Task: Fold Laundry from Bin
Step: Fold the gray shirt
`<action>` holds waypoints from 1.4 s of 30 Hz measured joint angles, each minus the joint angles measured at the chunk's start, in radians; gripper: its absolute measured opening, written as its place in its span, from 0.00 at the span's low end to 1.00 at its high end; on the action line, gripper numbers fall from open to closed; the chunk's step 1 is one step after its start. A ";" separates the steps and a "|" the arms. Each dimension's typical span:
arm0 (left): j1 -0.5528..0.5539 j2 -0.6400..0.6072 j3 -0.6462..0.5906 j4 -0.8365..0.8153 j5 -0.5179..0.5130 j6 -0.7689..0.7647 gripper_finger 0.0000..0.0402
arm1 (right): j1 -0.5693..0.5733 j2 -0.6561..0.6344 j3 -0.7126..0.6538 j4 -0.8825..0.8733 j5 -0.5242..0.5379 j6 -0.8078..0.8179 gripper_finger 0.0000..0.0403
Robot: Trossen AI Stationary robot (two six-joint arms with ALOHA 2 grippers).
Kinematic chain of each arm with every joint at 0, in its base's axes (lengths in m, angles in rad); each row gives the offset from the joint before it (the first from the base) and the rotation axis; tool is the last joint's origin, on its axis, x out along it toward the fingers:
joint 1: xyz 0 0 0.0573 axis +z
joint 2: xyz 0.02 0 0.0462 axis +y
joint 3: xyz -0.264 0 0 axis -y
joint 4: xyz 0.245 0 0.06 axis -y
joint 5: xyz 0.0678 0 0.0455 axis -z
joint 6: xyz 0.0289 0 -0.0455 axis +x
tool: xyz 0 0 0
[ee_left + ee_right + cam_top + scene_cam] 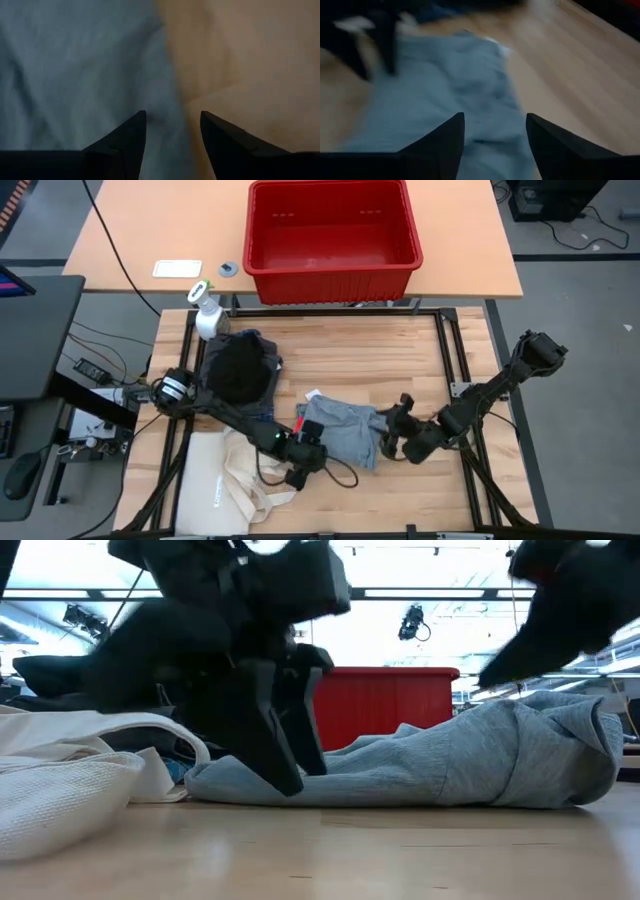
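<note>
Pincers [303, 442] [392, 442] at unlabelled garment [340, 430]

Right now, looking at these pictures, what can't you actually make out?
- What garment the light grey piece is: folded up in every view.
- Whether the red bin is empty: its near inside wall is hidden in the high view.
- The pile under the black piece: covered.
- Whether the right end effector touches the cloth: blurred.
</note>
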 joint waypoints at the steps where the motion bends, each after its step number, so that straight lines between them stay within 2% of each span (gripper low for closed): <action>1: 0.008 -0.001 0.000 -0.018 -0.002 -0.004 0.48 | -0.020 0.000 -0.001 -0.049 0.007 0.022 0.54; 6: 0.044 -0.002 -0.005 -0.116 -0.080 0.011 0.48 | -0.140 0.000 -0.042 -0.099 -0.029 0.005 0.53; 11: 0.102 -0.003 -0.005 -0.149 -0.188 0.106 0.48 | -0.223 0.002 -0.098 0.012 -0.224 -0.048 0.53; 17: 0.205 -0.003 -0.005 -0.116 -0.353 0.179 0.48 | -0.205 0.107 -0.106 0.138 -0.364 -0.025 0.52; 20: 0.264 -0.003 -0.005 -0.094 -0.378 0.182 0.48 | -0.174 0.191 -0.100 0.235 -0.405 -0.001 0.51; 24: 0.279 -0.016 -0.006 -0.108 -0.342 0.262 0.48 | -0.138 0.237 -0.052 0.201 -0.399 0.045 0.50; 28: 0.220 -0.051 -0.006 -0.132 -0.326 0.330 0.48 | -0.105 0.184 -0.027 0.124 -0.376 0.081 0.50; 34: 0.089 -0.056 -0.006 -0.114 -0.171 0.335 0.48 | -0.053 0.049 -0.020 0.043 -0.251 0.118 0.50; 37: 0.028 -0.053 -0.005 -0.070 -0.093 0.329 0.48 | -0.036 0.031 -0.019 0.022 -0.201 0.108 0.50; 40: -0.007 -0.050 -0.005 -0.009 -0.116 0.344 0.48 | -0.034 0.043 -0.019 0.011 -0.185 0.094 0.50; 42: -0.011 -0.049 -0.005 -0.001 -0.188 0.374 0.48 | -0.039 0.052 -0.020 0.002 -0.186 0.093 0.50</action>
